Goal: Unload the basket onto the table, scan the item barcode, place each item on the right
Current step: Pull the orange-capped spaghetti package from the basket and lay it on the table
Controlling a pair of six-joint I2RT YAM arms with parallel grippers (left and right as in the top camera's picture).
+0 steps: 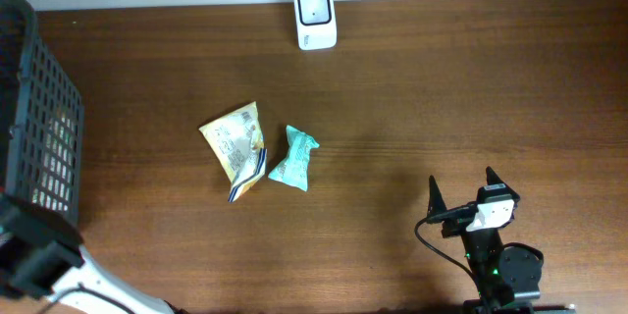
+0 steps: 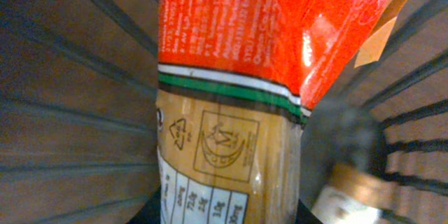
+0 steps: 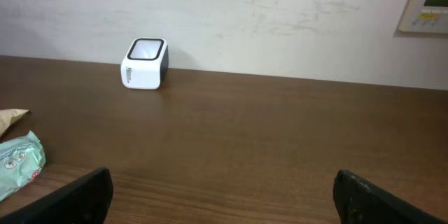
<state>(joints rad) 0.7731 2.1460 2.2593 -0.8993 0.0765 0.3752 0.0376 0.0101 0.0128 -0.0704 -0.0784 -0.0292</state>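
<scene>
Here, right gripper [image 1: 461,179] wide apart; left gripper [image 2: 231,211] closed on orange packet [image 2: 266,35].

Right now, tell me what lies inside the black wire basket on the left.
An orange-and-tan snack packet is held by the left gripper in the black wire basket; a brown-and-white item sits beside it. Anything beneath the packet is covered.

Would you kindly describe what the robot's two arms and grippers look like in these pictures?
The right arm is black, with a small green light and a thin black cable looping beside it. The right gripper has a white block behind two black, pointed fingers. The left arm shows a white link and black housings.
</scene>
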